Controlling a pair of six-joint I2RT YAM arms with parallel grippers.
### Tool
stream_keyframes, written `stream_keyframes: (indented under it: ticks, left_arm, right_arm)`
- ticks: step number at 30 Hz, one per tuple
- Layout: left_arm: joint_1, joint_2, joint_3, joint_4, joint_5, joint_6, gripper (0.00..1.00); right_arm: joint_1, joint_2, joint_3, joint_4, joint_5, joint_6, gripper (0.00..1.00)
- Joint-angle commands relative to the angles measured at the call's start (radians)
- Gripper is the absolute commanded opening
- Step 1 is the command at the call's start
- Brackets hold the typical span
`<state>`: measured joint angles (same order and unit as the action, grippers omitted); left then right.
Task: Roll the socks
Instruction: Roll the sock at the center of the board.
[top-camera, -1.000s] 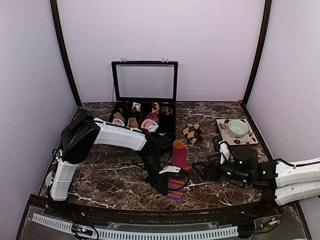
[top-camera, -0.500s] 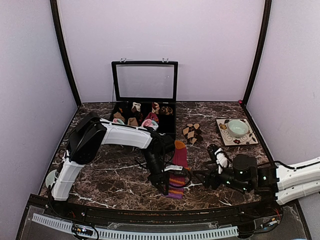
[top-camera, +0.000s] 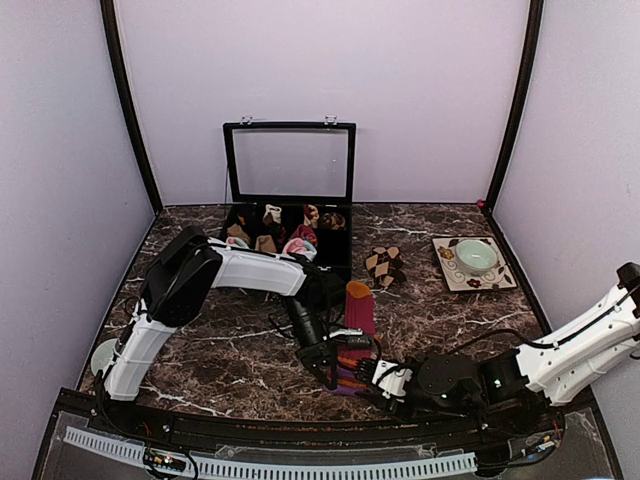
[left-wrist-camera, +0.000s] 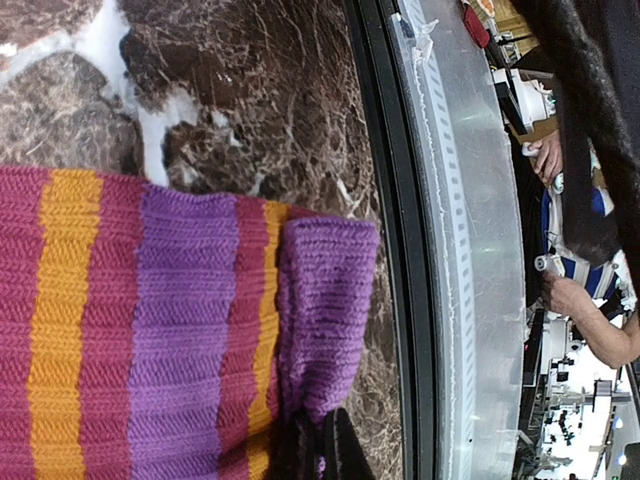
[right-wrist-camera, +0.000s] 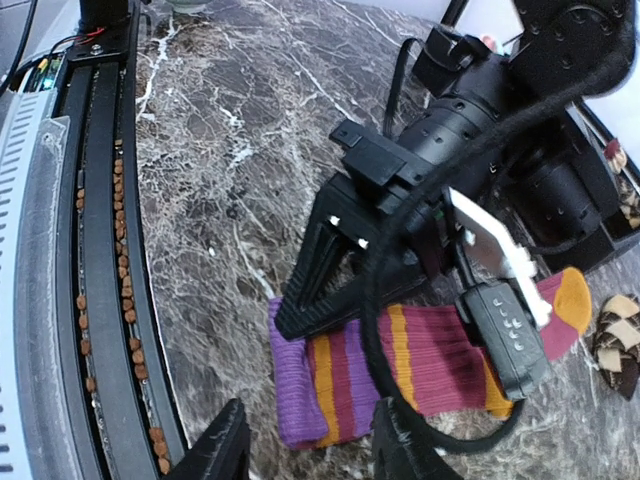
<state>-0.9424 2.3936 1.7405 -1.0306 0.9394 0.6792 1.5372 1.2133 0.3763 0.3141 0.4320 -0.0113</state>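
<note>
The long magenta striped fabric sock is pinched at its cuff by the left tool, the right tool being held open, empty.

A lab rig (lavender enclosure walls, marble tabletop).

Long sock lies mid-table, left gripper at its near end, right gripper just beside. Small socks behind, box further back.

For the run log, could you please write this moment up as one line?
left end effector: pinching purple cuff of magenta striped sock | right end effector: open, near cuff | brown diamond-pattern socks: lying apart
</note>
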Motion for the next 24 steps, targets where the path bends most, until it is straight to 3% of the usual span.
stream_keyframes:
  ticks: [1,14,24]
  left_arm:
    - [0.005,0.073,-0.017,0.015,-0.15,-0.014,0.0]
    - [0.005,0.073,-0.007,0.005,-0.16,-0.012,0.0]
    - [0.005,0.079,0.008,-0.003,-0.158,-0.012,0.0]
  right_arm:
    - [0.001,0.105,0.043,0.096,-0.031,-0.101,0.37]
    - [-0.132,0.272,0.056,0.23,-0.242,-0.125,0.33]
    - [-0.158,0.339,0.036,0.286,-0.275,-0.109,0.26]
